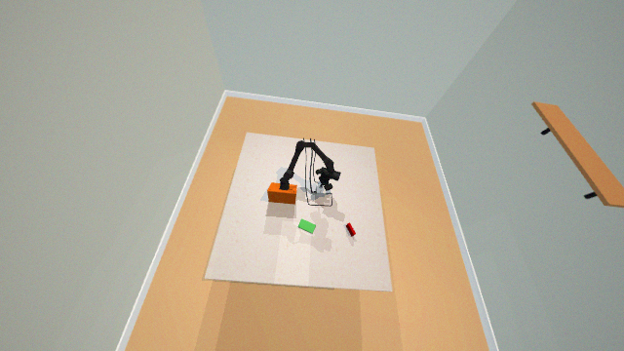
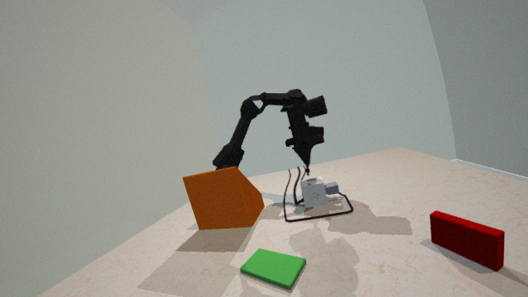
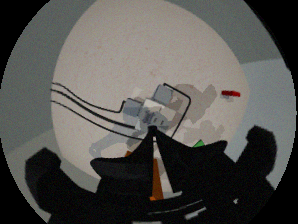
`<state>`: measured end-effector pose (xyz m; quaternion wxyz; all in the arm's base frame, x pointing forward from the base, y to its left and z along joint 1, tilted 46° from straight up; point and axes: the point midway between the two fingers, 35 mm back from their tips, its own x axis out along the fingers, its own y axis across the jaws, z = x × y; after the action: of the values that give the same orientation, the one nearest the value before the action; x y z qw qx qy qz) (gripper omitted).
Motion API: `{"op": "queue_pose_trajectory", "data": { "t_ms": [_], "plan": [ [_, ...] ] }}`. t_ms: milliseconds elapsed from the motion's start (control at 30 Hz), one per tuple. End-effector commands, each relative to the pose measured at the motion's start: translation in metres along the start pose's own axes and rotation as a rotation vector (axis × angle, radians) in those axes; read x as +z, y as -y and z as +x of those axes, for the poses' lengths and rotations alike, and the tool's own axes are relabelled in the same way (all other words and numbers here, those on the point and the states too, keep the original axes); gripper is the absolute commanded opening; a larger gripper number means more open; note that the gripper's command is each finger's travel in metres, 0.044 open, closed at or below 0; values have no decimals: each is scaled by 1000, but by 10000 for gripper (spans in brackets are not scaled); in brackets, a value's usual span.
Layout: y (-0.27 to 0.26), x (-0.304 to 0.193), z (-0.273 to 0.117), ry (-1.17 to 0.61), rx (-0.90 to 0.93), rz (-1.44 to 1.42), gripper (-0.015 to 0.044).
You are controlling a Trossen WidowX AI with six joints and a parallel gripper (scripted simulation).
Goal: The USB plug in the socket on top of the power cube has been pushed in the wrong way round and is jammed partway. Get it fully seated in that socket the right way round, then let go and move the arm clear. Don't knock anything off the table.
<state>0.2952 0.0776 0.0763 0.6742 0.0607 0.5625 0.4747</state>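
The power cube (image 2: 314, 195) (image 3: 155, 106) is a pale grey block on the table, with a darker grey plug (image 2: 332, 188) (image 3: 162, 94) in one side. A socket (image 2: 312, 180) shows on its top face. My gripper (image 2: 308, 168) (image 3: 153, 132) points down just above the cube's top and is shut on the USB plug. Only a small dark bit of the plug shows under the fingertips. It appears clear of the socket, with a small gap below it. The fingers hide most of the plug, and which way round it faces cannot be told.
Thin black cables (image 2: 318, 217) (image 3: 190, 100) run beside and around the cube. An orange block (image 1: 282, 196) (image 2: 219, 202) stands at the arm's base. A flat green block (image 1: 307, 226) (image 2: 273, 268) and an upright red block (image 1: 351, 229) (image 2: 466, 241) (image 3: 230, 93) are on the table.
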Motion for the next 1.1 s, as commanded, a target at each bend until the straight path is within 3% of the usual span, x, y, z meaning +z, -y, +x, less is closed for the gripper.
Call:
{"op": "queue_pose_trajectory", "data": {
  "t_ms": [0, 1067],
  "plan": [
    [0, 0, 0, 0, 0, -94, 0],
    [0, 0, 0, 0, 0, -932, 0]
  ]
}}
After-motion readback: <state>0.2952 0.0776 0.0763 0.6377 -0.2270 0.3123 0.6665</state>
